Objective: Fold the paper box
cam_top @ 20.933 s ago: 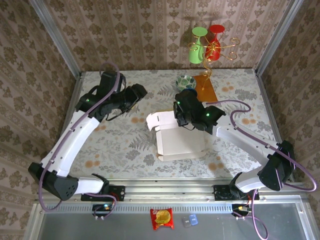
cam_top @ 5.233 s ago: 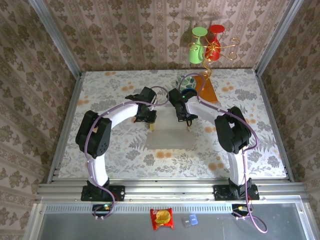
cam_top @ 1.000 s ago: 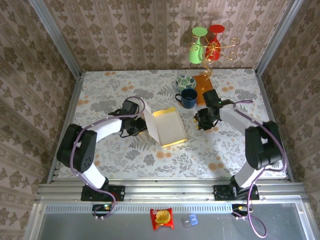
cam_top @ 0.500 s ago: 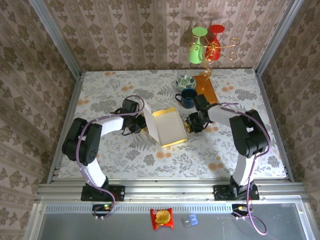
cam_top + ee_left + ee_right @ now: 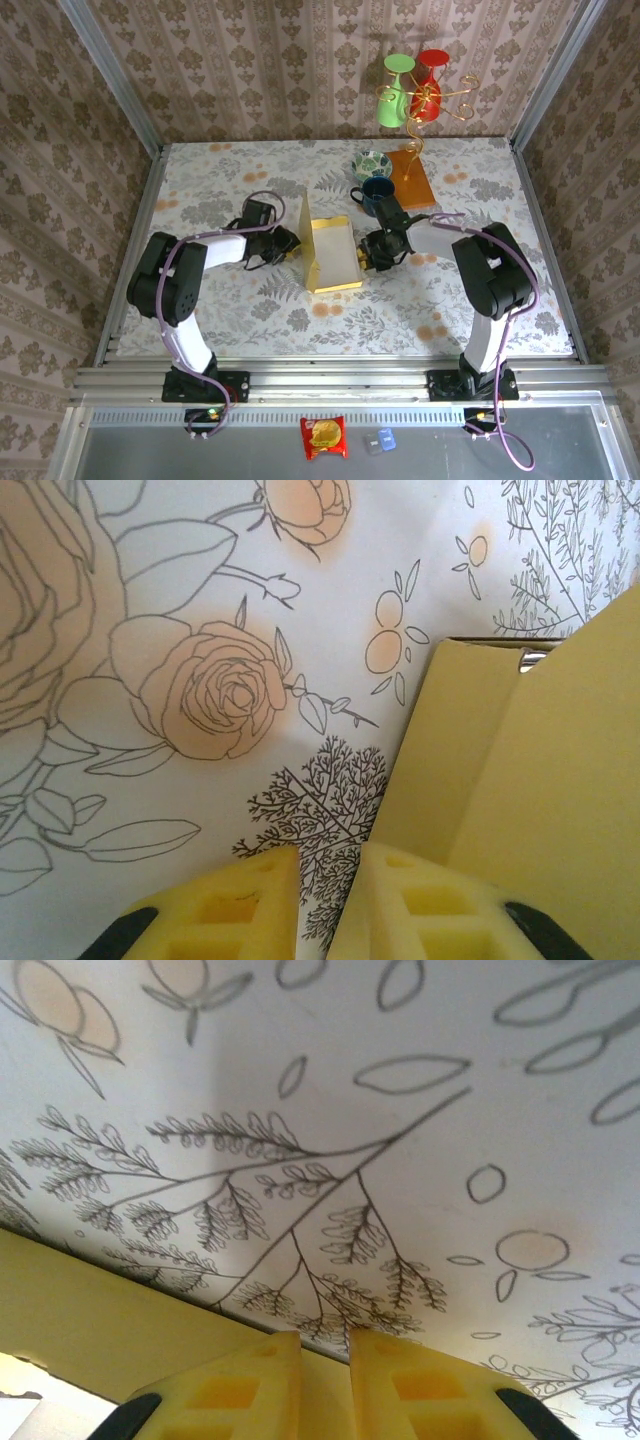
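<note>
Yellow paper box [image 5: 333,255] lengthwise near-to-far

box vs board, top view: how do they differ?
Colour: the box is yellow, the board is orange-brown.
Pose: the box has its left flap standing up, while the board lies fully flat.
Place: the board lies farther back than the box, with the gold stand on its far end; nothing rests on the box.
Both are rectangular.
</note>
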